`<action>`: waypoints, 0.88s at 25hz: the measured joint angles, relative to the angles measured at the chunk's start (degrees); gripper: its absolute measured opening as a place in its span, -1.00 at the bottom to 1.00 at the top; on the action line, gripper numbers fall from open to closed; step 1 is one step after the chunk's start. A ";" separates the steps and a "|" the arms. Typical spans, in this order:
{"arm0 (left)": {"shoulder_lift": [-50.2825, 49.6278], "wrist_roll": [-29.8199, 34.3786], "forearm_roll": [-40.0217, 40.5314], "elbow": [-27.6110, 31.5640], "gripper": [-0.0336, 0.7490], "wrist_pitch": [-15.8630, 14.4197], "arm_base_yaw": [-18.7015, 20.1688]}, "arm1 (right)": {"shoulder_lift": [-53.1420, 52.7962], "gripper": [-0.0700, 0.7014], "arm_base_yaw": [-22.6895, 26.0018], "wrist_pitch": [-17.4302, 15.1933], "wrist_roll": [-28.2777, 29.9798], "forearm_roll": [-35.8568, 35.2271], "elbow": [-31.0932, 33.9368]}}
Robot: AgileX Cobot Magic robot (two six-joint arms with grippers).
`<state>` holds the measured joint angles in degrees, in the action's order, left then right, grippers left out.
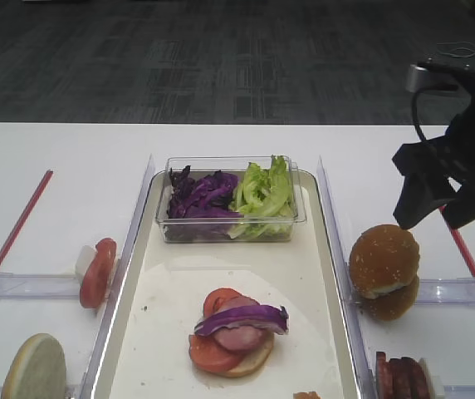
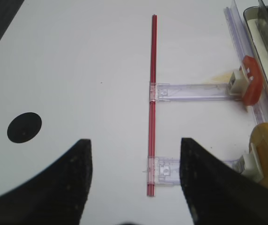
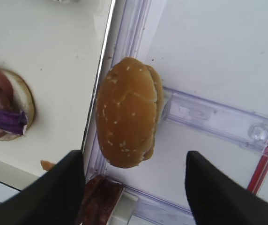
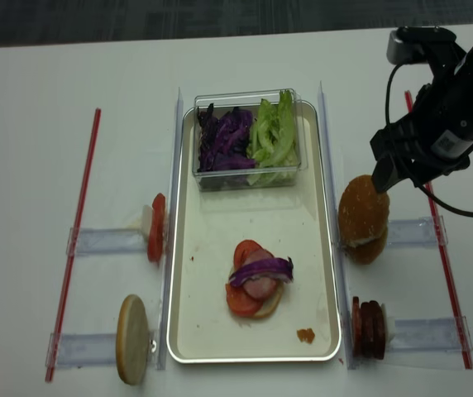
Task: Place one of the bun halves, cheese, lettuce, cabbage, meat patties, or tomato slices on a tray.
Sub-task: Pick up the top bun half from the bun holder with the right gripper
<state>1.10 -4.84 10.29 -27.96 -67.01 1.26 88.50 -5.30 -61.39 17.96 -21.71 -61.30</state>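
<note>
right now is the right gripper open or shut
Open: the right gripper has both fingers spread wide with nothing between them, hanging above the bun halves without touching.

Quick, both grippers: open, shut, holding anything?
Left gripper: open, empty, over bare table.
Right gripper: open, empty, above the bun halves.
</note>
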 joint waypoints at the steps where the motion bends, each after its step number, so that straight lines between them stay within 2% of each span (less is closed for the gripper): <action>1: 0.00 0.00 0.00 0.00 0.09 0.00 0.00 | 0.00 0.42 0.00 0.14 -0.35 0.00 0.00; 22: 0.00 0.00 0.00 0.00 0.09 0.00 0.00 | 0.00 0.42 0.00 0.64 -1.20 0.00 0.00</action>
<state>1.10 -4.84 10.29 -27.96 -67.01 1.26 88.50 -5.30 -60.75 16.76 -21.71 -61.30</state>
